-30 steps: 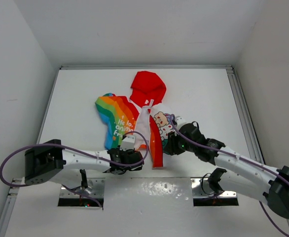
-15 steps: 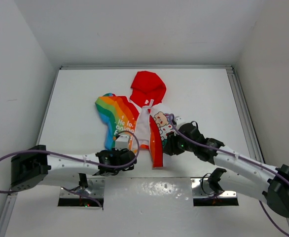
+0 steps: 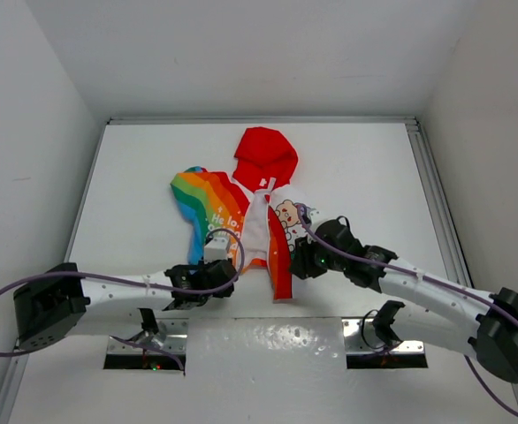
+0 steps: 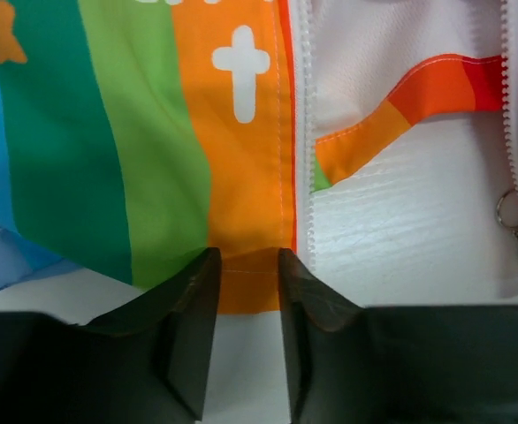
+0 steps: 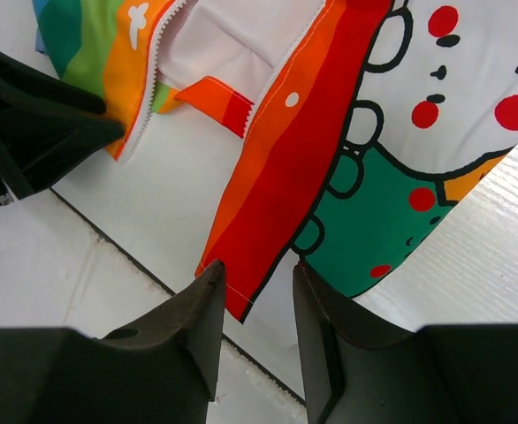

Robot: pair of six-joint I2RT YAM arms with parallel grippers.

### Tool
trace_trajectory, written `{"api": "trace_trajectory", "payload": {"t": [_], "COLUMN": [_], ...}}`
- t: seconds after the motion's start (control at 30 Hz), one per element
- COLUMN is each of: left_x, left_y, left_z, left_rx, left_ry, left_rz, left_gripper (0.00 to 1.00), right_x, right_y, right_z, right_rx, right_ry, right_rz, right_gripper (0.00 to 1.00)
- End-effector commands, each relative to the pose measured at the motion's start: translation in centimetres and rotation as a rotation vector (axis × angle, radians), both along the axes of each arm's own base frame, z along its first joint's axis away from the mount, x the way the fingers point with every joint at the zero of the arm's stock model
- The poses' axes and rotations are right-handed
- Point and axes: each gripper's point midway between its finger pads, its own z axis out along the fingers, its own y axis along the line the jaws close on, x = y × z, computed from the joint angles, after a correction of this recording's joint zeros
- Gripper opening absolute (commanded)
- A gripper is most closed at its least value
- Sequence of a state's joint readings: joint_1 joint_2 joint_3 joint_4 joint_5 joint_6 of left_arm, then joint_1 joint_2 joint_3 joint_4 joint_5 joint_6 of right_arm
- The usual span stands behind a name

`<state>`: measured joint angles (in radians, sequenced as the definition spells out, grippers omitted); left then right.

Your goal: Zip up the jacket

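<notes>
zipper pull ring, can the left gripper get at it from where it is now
Probably yes: the zipper pull ring lies uncovered at the zipper edge of the jacket, only bare table between it and the left gripper.

The white table (image 3: 374, 168), faintly wood-grained, has a metal rail (image 3: 437, 203) along its right side. A small jacket (image 3: 215, 212) lies flat and unzipped near its middle, red hood (image 3: 265, 155) toward the far edge, rainbow panel spread left.
</notes>
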<state>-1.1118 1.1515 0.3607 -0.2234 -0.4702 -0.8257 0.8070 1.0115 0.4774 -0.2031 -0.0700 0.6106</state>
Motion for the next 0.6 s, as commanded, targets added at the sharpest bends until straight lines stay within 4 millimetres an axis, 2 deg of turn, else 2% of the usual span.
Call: {"api": "trace_trajectory", "payload": {"t": [0.0, 0.03, 0.07, 0.13, 0.37, 0.4, 0.5, 0.57], "left_x": [-1.0, -1.1, -0.9, -0.8, 0.0, 0.1, 0.6, 1.1], "left_y": [-0.7, -0.6, -0.8, -0.7, -1.4, -1.7, -2.1, -2.1], "left_z": [-1.0, -1.5, -1.5, -1.7, 0.5, 1.2, 3.2, 4.2], "left_rx": [0.007, 0.026, 0.029, 0.042, -0.073, -0.106, -0.179, -0.204], "left_ry": [0.067, 0.080, 0.082, 0.084, 0.014, -0.002, -0.048, -0.080], "left_rz": [-0.065, -0.065, -0.061, -0.052, -0.021, -0.017, 0.003, 0.018], "left_gripper": [0.29, 0.26, 0.13, 0.00, 0.00, 0.00, 0.00, 0.00], "right_x": [1.0, 1.0, 1.1, 1.2, 1.3, 1.1, 0.9, 0.4], "right_y": [1.4, 1.4, 1.5, 1.4, 1.9, 2.0, 3.2, 5.0], "right_z": [2.2, 2.3, 2.4, 2.6, 2.8, 2.7, 3.0, 4.1], "right_rx": [0.059, 0.060, 0.061, 0.061, 0.073, 0.073, 0.094, 0.130], "right_ry": [-0.050, -0.051, -0.054, -0.063, -0.058, -0.054, -0.051, -0.064], "right_rz": [-0.002, -0.001, 0.000, -0.008, 0.002, 0.008, 0.029, 0.059], "right_gripper": [0.37, 0.37, 0.37, 0.37, 0.36, 0.33, 0.02, 0.00]}}
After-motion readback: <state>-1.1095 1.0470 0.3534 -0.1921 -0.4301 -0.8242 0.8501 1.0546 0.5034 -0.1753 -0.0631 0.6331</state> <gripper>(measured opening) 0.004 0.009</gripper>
